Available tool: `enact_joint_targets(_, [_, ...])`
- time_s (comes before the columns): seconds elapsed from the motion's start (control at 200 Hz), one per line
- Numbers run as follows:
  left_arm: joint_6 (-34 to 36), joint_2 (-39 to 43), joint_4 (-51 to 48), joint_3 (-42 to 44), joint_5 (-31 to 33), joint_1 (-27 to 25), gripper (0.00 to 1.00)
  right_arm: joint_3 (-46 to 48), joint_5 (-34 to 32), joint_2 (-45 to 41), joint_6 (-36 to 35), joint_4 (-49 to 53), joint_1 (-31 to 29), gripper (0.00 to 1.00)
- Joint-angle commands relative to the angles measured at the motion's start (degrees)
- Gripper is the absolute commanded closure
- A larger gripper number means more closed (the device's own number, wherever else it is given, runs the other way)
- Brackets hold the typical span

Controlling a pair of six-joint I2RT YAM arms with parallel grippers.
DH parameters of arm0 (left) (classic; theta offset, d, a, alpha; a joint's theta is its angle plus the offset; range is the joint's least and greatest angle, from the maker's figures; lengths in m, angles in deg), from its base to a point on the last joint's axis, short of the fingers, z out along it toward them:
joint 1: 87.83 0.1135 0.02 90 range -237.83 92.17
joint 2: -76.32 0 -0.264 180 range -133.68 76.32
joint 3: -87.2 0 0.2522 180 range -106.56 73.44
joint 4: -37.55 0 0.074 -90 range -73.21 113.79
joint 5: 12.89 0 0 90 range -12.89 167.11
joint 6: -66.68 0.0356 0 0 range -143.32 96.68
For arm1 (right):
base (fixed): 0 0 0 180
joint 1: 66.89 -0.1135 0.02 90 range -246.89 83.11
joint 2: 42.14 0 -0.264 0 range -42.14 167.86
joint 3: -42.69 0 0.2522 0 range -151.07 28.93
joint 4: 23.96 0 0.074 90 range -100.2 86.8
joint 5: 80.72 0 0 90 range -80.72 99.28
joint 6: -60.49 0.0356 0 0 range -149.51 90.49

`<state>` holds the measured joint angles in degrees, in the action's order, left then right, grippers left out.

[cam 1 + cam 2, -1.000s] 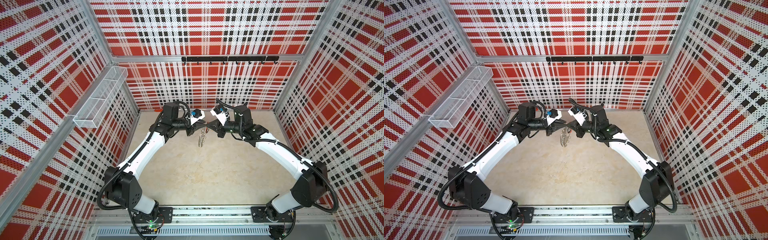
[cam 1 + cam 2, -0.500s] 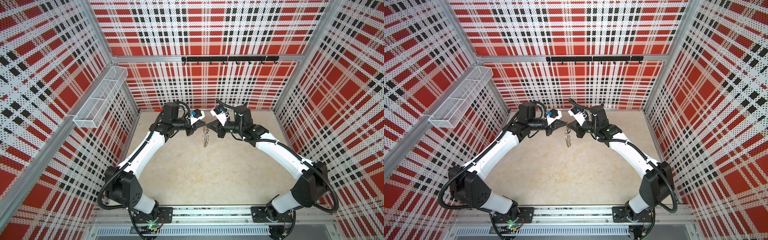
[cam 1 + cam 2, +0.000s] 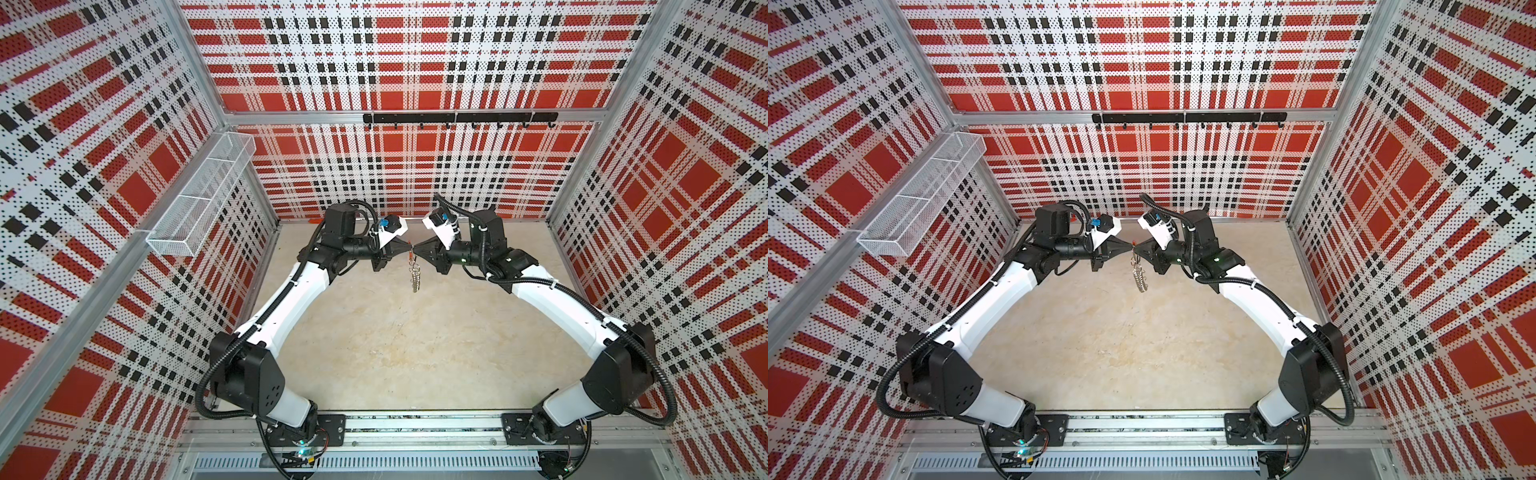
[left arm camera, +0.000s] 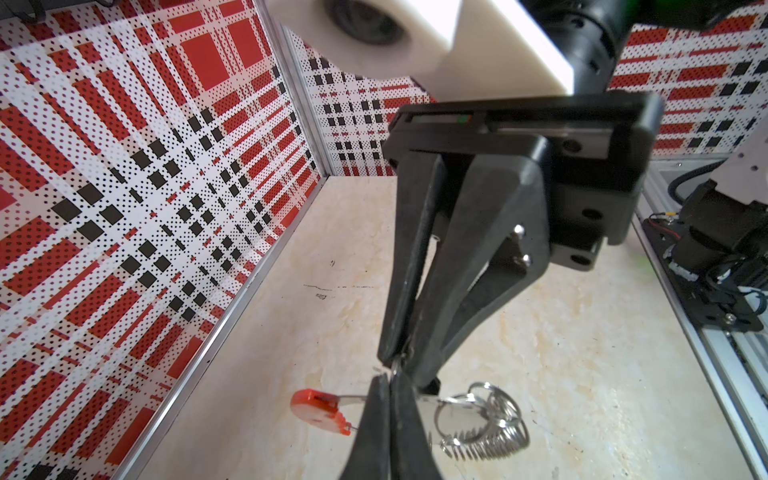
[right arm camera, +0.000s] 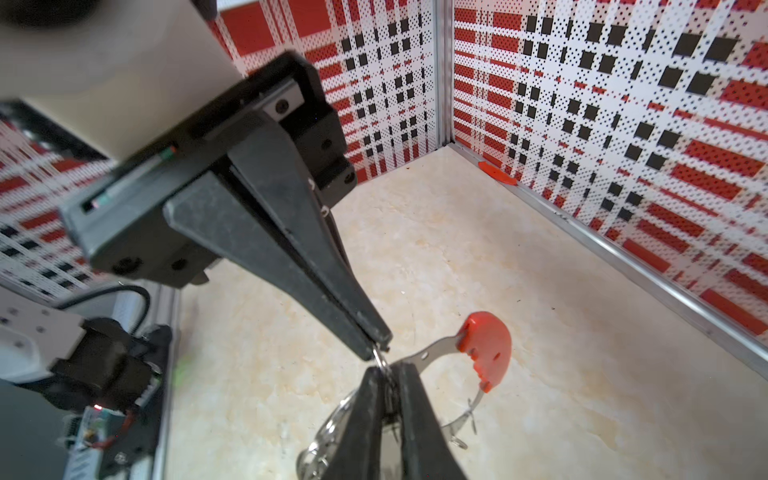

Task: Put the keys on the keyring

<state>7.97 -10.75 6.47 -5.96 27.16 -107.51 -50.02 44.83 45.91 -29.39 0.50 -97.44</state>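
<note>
The left hand (image 4: 387,384) is clenched on the keyring (image 4: 318,409). Tip to tip with it, the right hand (image 5: 389,370) has fingers slightly parted around a small loop (image 5: 380,359); whether it grips, I cannot tell. The keyring hangs above the desk (image 3: 374,353), loops blurred.

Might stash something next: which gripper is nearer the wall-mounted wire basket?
Left. The left gripper is on the side of the wire basket; the right gripper meets it tip to tip at the keyring, just beyond.
</note>
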Motion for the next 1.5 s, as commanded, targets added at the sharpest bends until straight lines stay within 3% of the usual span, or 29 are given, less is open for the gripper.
enact_joint_targets(0.0, [-7.28,1.99,9.48,2.33,-1.97,0.76,1.0,1.1,7.11,-2.7,5.01,-6.73,1.43,0.75])
enact_joint_targets(0.185, [-18.87,5.42,27.28,9.92,-4.88,1.61,1.0,5.99,15.43,-4.2,16.65,-19.22,6.01,0.61])
enact_joint_targets(0.281, [-24.39,6.36,34.52,12.35,-6.34,2.19,1.0,7.33,18.97,-3.9,22.0,-25.57,7.4,0.59])
enact_joint_targets(0.511, [-29.48,6.04,36.04,11.38,-7.0,2.28,1.0,7.72,23.69,-0.71,31.12,-37.51,7.53,0.56])
enact_joint_targets(0.697, [-32.19,6.1,38.8,11.62,-7.47,1.93,1.0,8.84,25.53,1.78,42.81,-51.41,7.34,0.56])
enact_joint_targets(1.077, [-35.92,6.03,41.54,11.46,-7.9,1.66,1.0,7.6,25.18,4.15,43.41,-52.29,6.38,0.56])
enact_joint_targets(1.258, [-36.29,5.77,41.75,11.1,-7.97,1.58,1.0,7.09,25.35,4.68,42.91,-51.6,5.8,0.68])
enact_joint_targets(1.498, [-37.44,5.75,42.94,10.75,-8.23,1.49,1.0,6.93,25.09,4.85,42.45,-51.22,5.61,0.73])
